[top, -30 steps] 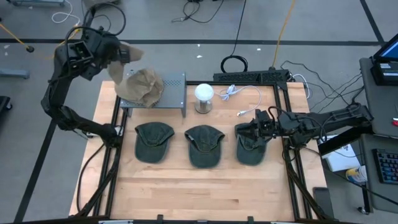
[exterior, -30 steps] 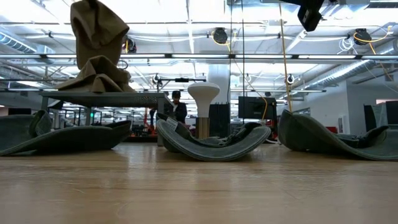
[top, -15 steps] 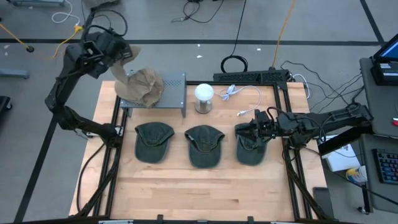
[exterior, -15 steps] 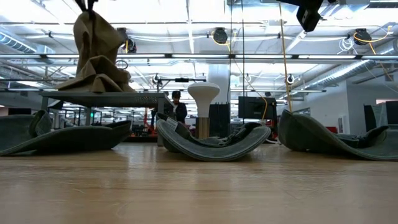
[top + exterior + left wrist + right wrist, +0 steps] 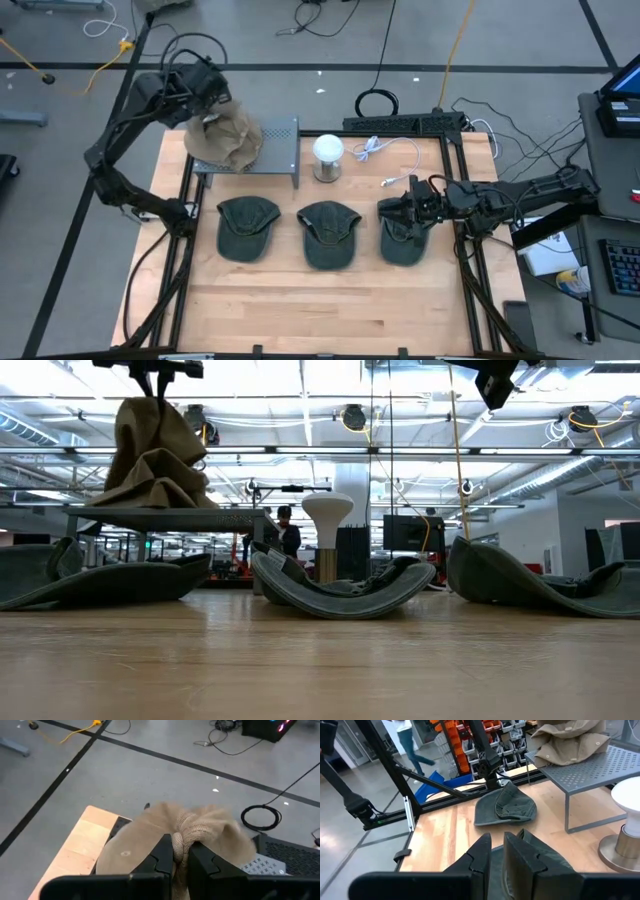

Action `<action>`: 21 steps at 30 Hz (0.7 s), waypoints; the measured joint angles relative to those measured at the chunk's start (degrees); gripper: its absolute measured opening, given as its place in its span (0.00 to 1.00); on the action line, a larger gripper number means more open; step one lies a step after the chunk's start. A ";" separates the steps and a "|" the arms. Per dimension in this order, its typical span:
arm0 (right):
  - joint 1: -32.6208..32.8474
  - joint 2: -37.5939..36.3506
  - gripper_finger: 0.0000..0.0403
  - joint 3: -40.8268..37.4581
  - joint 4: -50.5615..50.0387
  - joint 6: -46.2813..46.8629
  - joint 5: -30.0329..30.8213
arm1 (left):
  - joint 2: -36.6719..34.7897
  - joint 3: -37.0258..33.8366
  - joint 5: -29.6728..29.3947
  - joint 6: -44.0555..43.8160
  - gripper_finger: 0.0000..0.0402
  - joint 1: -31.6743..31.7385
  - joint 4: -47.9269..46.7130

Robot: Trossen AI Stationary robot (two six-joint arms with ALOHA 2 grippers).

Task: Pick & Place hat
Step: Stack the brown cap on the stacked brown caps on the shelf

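Observation:
A tan hat (image 5: 228,138) lies crumpled on a grey perforated shelf (image 5: 278,146) at the table's far left. My left gripper (image 5: 205,97) is shut on a second tan hat, held above it. Three dark green hats (image 5: 247,228) (image 5: 329,234) (image 5: 402,238) lie in a row on the wooden table. My right gripper (image 5: 404,208) hangs shut above the rightmost green hat (image 5: 530,585), well clear of it and holding nothing (image 5: 498,851). My left gripper pinches a bunched fold at the held tan hat's top (image 5: 183,836) between its two fingers (image 5: 164,854). They come at it slanting down from the table's far left. The rest of the hat hangs slack below the fingers, over the other tan hat on the shelf.
A white dome lamp (image 5: 328,155) stands right of the shelf, with a white cable (image 5: 392,150) to its right. Black frame rails (image 5: 462,240) run along the table's sides. Bare wood (image 5: 320,310) lies in front of the green hats.
My left gripper has moved down and toward the table's right, over the shelf, rolling as it went and staying shut on a tan hat. The held hat has sunk and now hangs lower over the other tan hat, which stayed on the shelf.

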 joint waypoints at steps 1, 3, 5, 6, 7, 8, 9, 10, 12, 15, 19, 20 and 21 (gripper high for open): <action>0.00 0.00 0.11 0.00 0.00 -0.17 0.04 | 0.10 0.00 -0.01 0.06 0.05 -0.06 0.04; -0.02 0.00 0.11 0.00 0.00 -0.16 0.06 | 0.00 0.00 0.18 0.16 0.05 -0.16 0.06; 0.00 0.00 0.11 0.00 0.00 -0.14 0.06 | -0.52 0.00 0.46 0.15 0.05 -0.14 0.04; 0.00 0.00 0.11 0.00 0.00 -0.14 0.08 | -0.81 0.00 0.58 -0.01 0.05 -0.10 0.04; 0.00 0.00 0.11 0.00 0.02 -0.13 0.13 | -0.95 0.00 0.80 -0.19 0.05 -0.10 -0.03; -0.01 0.00 0.11 0.00 0.01 -0.12 0.30 | -0.97 0.00 1.39 -0.48 0.05 -0.12 -0.03; 0.00 0.00 0.11 0.00 0.01 -0.12 0.77 | -0.95 0.00 2.06 -0.87 0.05 -0.37 -0.05; 0.00 0.00 0.11 0.00 0.00 -0.11 1.44 | -0.89 0.00 3.05 -1.16 0.05 -0.59 0.02; 0.00 0.00 0.11 0.00 0.00 -0.16 1.57 | -0.64 0.00 4.87 -1.84 0.05 -1.35 0.02; 0.00 0.00 0.11 0.00 -0.34 -0.66 1.57 | 0.38 0.00 5.81 -3.11 0.05 -3.48 -0.01; 0.00 0.00 0.11 -0.02 -0.86 -1.39 1.57 | 2.67 0.00 6.12 -5.50 0.05 -5.68 0.06; 0.00 0.00 0.11 -0.02 -0.85 -1.48 1.57 | 3.30 0.00 6.13 -5.95 0.05 -5.81 0.06; 0.00 0.00 0.11 -0.02 -0.87 -1.50 1.54 | 4.00 0.00 6.08 -6.20 0.05 -5.88 0.04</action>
